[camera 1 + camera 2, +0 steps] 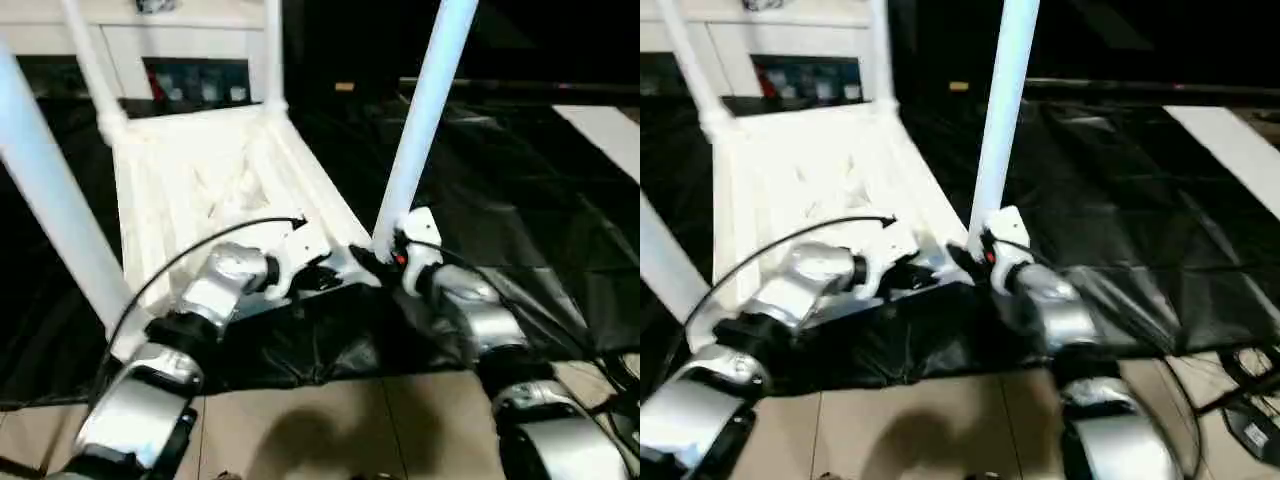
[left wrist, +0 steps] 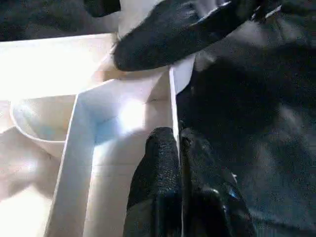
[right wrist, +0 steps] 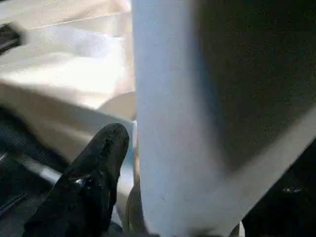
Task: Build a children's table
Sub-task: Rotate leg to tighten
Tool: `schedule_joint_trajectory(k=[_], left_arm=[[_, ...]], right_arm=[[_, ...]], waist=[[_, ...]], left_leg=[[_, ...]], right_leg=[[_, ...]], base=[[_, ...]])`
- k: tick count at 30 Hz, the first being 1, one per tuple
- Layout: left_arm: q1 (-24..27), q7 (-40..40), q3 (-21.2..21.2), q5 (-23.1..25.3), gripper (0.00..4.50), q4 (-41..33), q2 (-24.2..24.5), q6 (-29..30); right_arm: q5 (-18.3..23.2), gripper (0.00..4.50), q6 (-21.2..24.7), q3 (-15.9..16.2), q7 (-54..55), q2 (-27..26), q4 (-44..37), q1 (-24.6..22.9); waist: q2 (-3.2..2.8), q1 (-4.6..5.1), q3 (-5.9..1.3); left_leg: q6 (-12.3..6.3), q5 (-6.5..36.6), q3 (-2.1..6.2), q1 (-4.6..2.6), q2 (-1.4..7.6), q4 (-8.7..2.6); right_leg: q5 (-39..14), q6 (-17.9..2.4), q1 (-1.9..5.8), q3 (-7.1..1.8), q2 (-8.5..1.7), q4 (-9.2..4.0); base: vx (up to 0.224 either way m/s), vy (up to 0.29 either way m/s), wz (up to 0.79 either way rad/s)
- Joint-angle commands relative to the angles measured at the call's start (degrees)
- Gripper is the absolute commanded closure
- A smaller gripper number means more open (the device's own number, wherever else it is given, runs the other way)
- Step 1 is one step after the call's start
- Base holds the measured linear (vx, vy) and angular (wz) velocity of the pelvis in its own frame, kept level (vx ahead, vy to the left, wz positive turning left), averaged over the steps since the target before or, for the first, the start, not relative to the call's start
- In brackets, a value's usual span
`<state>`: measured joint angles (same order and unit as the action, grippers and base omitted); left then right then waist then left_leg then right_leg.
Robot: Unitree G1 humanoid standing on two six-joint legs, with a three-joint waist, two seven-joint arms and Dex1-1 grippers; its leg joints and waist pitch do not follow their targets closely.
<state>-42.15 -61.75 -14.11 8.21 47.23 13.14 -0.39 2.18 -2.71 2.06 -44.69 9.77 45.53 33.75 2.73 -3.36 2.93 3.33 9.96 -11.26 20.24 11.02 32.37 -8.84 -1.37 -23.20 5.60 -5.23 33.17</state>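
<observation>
The children's table lies upside down on a black sheet, its ribbed underside [image 1: 200, 190] facing up. Legs stand in its corner sockets: a near right leg [image 1: 425, 110], a near left leg [image 1: 50, 200] and two far legs [image 1: 95, 70] [image 1: 272, 50]. My left gripper [image 2: 177, 136] is shut on the thin near rim [image 2: 174, 98] of the top, one finger on each side of it. My right gripper [image 1: 385, 255] sits at the base of the near right leg. One of its fingers [image 3: 98, 168] stands just off the leg [image 3: 173, 123]; the leg hides the other.
The black sheet [image 1: 520, 200] covers the floor under and to the right of the table. Tan floor tiles [image 1: 330, 420] lie close to me. A white cabinet [image 1: 170, 40] stands behind the table. A white board [image 1: 610, 130] lies far right, and cables [image 1: 1240, 400] near right.
</observation>
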Motion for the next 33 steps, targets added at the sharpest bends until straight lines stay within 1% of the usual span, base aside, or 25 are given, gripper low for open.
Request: schedule_joint_trajectory(k=[1,3,4,5,6,8,9,10,11,12,13,14,15,16,19,20,23,24,26,29,30,32,33], left_arm=[[-0.49,-5.98,-1.53,-2.88,4.5,-3.78,-1.2,-3.41],[-0.48,-6.67,-1.48,-2.96,4.5,-3.78,-0.99,-3.53],[-0.46,-7.9,-1.38,-3.28,4.5,-3.74,-0.57,-3.48],[-0.45,-8.59,-1.44,-3.42,4.5,-3.73,-0.24,-3.54],[-0.45,-9.71,-1.6,-3.71,4.5,-3.68,0.32,-3.71],[-0.5,-10.83,-1.69,-4.05,4.5,-3.55,0.83,-3.88],[-0.65,-11.48,-1.67,-4.03,4.5,-3.22,1.17,-4.16],[-0.86,-12.35,-1.75,-3.89,4.5,-2.76,1.67,-4.55],[-0.93,-12.63,-1.77,-3.84,4.5,-2.6,1.83,-4.64],[-1.01,-12.93,-1.77,-3.82,4.5,-2.44,2.01,-4.75],[-1.07,-13.11,-1.75,-3.81,4.5,-2.34,2.13,-4.86],[-1.26,-13.53,-1.73,-3.68,4.5,-2.01,2.46,-5.15],[-1.31,-13.62,-1.73,-3.62,4.5,-1.91,2.55,-5.21],[-1.52,-13.79,-1.69,-3.42,4.5,-1.49,2.83,-5.53],[-1.74,-14.04,-1.62,-3.45,4.5,-1.07,3.03,-5.68],[-1.83,-14.22,-1.63,-3.49,4.5,-0.88,3.11,-5.78],[-1.71,-14.9,-1.76,-3.56,4.5,-0.95,3.32,-5.75],[-1.62,-14.96,-1.79,-3.55,4.5,-1.05,3.33,-5.72],[-1.58,-14.91,-1.8,-3.52,4.5,-1.01,3.32,-5.8],[-1.41,-12.51,-1.68,-2.83,4.5,-1.18,2.72,-5.44],[-1.41,-12.09,-1.66,-2.74,4.5,-1.23,2.61,-5.27],[-1.62,-9.82,-1.45,-2.32,4.5,-1.13,2.01,-4.61],[-2.15,-6.6,-0.82,-2.08,4.5,-0.66,0.86,-3.74]], right_arm=[[0.79,1.37,1.98,6.01,-13.13,0.89,-2.36,-2.3],[1.33,1.37,2.41,6.39,-15.22,1.62,-3.19,-2.62],[2.06,1.37,2.76,7.29,-18.84,3.16,-4.84,-3.28],[2.4,1.37,2.97,7.76,-20.73,4.0,-5.76,-3.64],[2.84,1.37,3.3,8.36,-23.79,5.25,-7.16,-4.18],[3.16,1.37,3.63,8.83,-26.44,6.3,-8.35,-4.6],[3.44,1.37,4.26,9.25,-28.3,7.01,-9.21,-4.87],[3.48,1.37,4.81,10.02,-30.38,7.89,-10.09,-5.2],[3.43,1.37,4.92,10.31,-30.97,8.16,-10.31,-5.29],[3.3,1.37,5.09,10.66,-31.58,8.42,-10.55,-5.41],[3.21,1.37,5.28,10.88,-32.02,8.59,-10.74,-5.5],[3.01,1.52,5.85,11.42,-32.92,8.94,-11.27,-5.74],[2.96,1.61,6.0,11.55,-33.08,9.02,-11.4,-5.81],[2.69,1.61,6.14,11.98,-33.24,9.13,-11.71,-6.04],[2.7,1.9,6.52,12.42,-33.6,9.18,-12.22,-6.34],[2.78,1.98,6.79,12.54,-33.78,9.19,-12.63,-6.52],[3.07,2.1,7.7,12.75,-34.29,9.14,-13.51,-6.86],[3.09,2.28,7.78,12.78,-34.34,9.11,-13.61,-6.92],[3.16,2.42,7.96,12.79,-34.3,9.1,-13.81,-7.02],[5.16,2.48,9.44,10.57,-31.17,7.48,-14.22,-7.52],[5.4,2.49,9.59,10.22,-30.64,7.24,-14.23,-7.55],[5.81,2.5,9.78,9.13,-28.39,6.41,-14.03,-7.66],[5.5,2.5,9.26,8.09,-25.04,5.3,-13.11,-7.73]], waist=[[-0.4,-0.76,-3.95],[-0.5,-1.21,-3.91],[-0.52,-1.37,-3.85],[-0.43,-1.87,-3.78],[-0.43,-2.16,-3.7],[-0.48,-2.57,-3.55],[-0.48,-2.65,-3.49],[-0.52,-2.91,-3.46],[-0.48,-2.99,-3.5],[-0.62,-3.13,-3.52],[-0.56,-3.14,-3.53],[-0.48,-3.15,-3.56],[-0.49,-3.21,-3.57],[-0.49,-3.26,-3.65],[-0.39,-3.25,-3.77],[-0.46,-3.28,-3.77],[-0.44,-3.32,-3.81],[-0.45,-3.35,-3.82],[-0.45,-3.3,-3.8],[-0.51,-3.37,-3.77],[-0.32,-3.33,-3.75],[-0.44,-3.36,-3.58],[-0.36,-3.27,-3.5]], left_leg=[[-5.65,10.06,0.8,-0.28,2.75,-3.0],[-6.15,9.29,0.69,-0.3,3.09,-2.94],[-6.13,9.7,0.64,-0.36,3.14,-2.98],[-5.63,10.65,0.6,-0.53,3.15,-2.96],[-4.95,11.84,0.59,-0.67,3.14,-3.08],[-4.0,13.78,0.52,-0.96,3.22,-3.17],[-3.65,14.24,0.49,-0.97,3.24,-3.23],[-2.96,14.95,0.62,-0.98,3.26,-3.35],[-2.78,15.0,0.62,-1.02,3.27,-3.36],[-2.45,15.28,0.61,-1.09,3.27,-3.35],[-2.31,15.15,0.63,-1.08,3.27,-3.38],[-2.13,14.88,0.68,-0.93,3.24,-3.39],[-2.12,14.62,0.72,-0.89,3.23,-3.41],[-2.14,13.77,0.74,-0.81,3.21,-3.37],[-2.3,12.73,0.73,-0.63,3.12,-3.26],[-2.34,12.58,0.76,-0.6,3.12,-3.26],[-2.55,12.06,0.73,-0.58,3.11,-3.21],[-2.56,12.0,0.73,-0.62,3.14,-3.2],[-2.51,12.14,0.73,-0.56,3.11,-3.2],[-2.31,12.6,0.74,-0.69,3.15,-3.24],[-2.29,12.59,0.73,-0.63,3.15,-3.25],[-1.84,13.88,0.78,-0.75,3.18,-3.37],[-1.4,14.85,0.81,-0.81,3.16,-3.44]], right_leg=[[-5.58,-14.89,3.48,-3.14,-3.69,-2.51],[-4.53,-15.54,3.3,-3.12,-3.7,-2.2],[-5.12,-15.54,3.25,-3.11,-3.73,-2.33],[-6.9,-15.17,3.18,-3.13,-3.82,-2.5],[-9.27,-14.82,3.12,-3.11,-3.89,-2.78],[-12.3,-14.15,2.82,-3.24,-3.95,-3.15],[-13.12,-13.85,2.76,-3.26,-3.94,-3.26],[-14.81,-13.03,2.8,-3.28,-3.96,-3.42],[-15.0,-12.84,2.76,-3.28,-3.96,-3.39],[-15.18,-12.76,2.64,-3.35,-4.03,-3.4],[-15.14,-12.69,2.66,-3.34,-4.02,-3.44],[-14.99,-12.58,2.76,-3.32,-4.02,-3.34],[-14.86,-12.49,2.81,-3.3,-4.03,-3.32],[-13.85,-12.49,2.88,-3.31,-4.08,-3.18],[-12.24,-12.79,3.02,-3.27,-4.07,-2.93],[-12.11,-12.82,3.06,-3.25,-4.07,-2.89],[-11.58,-12.95,3.09,-3.25,-4.03,-2.85],[-11.35,-12.99,3.07,-3.25,-4.05,-2.81],[-11.44,-13.05,3.09,-3.23,-4.05,-2.82],[-12.38,-12.83,3.02,-3.24,-4.07,-2.98],[-12.45,-12.72,3.04,-3.24,-4.04,-2.94],[-14.71,-12.24,2.87,-3.23,-4.16,-3.24],[-16.65,-11.68,2.8,-3.24,-4.19,-3.49]], base=[[0.0,0.0,0.0],[0.0,0.0,0.0],[0.0,0.0,0.0],[0.0,0.0,0.0],[0.0,0.0,0.0],[0.0,0.0,0.0],[0.0,0.0,0.0],[0.0,0.0,0.0],[0.0,0.0,0.0],[0.0,0.0,0.0],[0.0,0.0,0.0],[0.0,0.0,0.0],[0.0,0.0,0.0],[0.0,0.0,0.0],[0.0,0.0,0.0],[0.0,0.0,0.0],[0.0,0.0,0.0],[0.0,0.0,0.0],[0.0,0.0,0.0],[0.0,0.0,0.0],[0.0,0.0,0.0],[0.0,0.0,0.0],[0.0,0.0,0.0]])
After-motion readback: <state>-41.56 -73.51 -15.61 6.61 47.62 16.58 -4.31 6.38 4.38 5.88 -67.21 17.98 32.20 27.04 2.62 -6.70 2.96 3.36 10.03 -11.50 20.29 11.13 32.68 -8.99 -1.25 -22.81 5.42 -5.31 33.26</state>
